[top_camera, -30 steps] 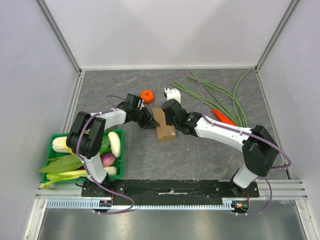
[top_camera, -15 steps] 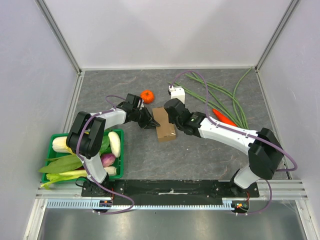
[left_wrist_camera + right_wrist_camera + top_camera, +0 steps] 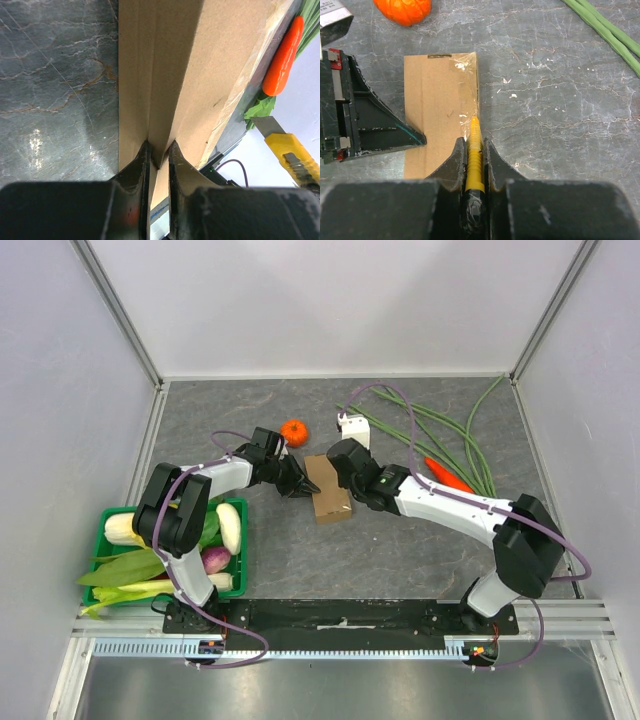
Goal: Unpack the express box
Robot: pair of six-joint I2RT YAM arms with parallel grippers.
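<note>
The express box [image 3: 328, 492] is a small brown carton lying mid-table, with clear tape along its right edge [image 3: 440, 100]. From its left side, my left gripper [image 3: 302, 488] is shut, its fingertips pressed on the top of the box [image 3: 200, 75]. My right gripper [image 3: 340, 470] is over the box's right side, shut on a yellow utility knife [image 3: 474, 145]. The knife's tip rests at the taped right edge. The knife [image 3: 290, 150] also shows in the left wrist view.
A small pumpkin lies just beyond the box. Long green beans [image 3: 430, 430] and an orange carrot [image 3: 448, 476] lie to the right. A green crate [image 3: 108, 525] of vegetables stands at the near left, beside the left arm's base.
The right wrist has shifted slightly to the right and away along the box's edge. The box and the left gripper have stayed put.
</note>
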